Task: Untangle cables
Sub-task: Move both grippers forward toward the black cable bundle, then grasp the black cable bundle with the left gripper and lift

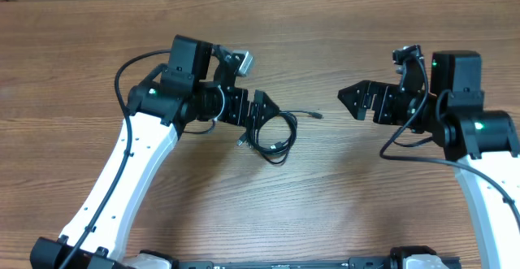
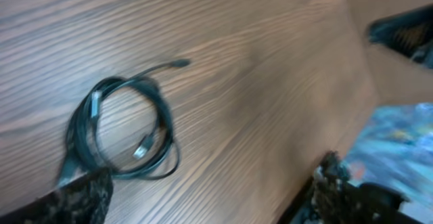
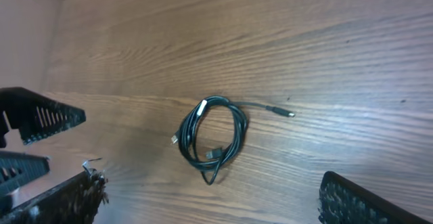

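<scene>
Cables: thin black flexible cables are wound into one small round coil that lies flat on the brown wood-grain table.
Inside the coil: a small silvery plug rests within the ring, on the wood.
Loose end: one loose strand leaves the coil and runs toward the right arm's side, ending in a small end plug just beside the coil.
Left claw: the black two-finger left claw hangs over the coil's edge nearest the left arm. Its jaws are spread wide with nothing between them. One dark finger overlaps the coil's rim in the wrist view; whether it touches cannot be told.
Right claw: the black two-finger right claw is well apart from the coil, beyond the end plug, and points at it. Its jaws gape fully and hold nothing.
Arms: the white-shelled left arm curves in toward the coil. The white-shelled right arm stands farthest from it.
</scene>
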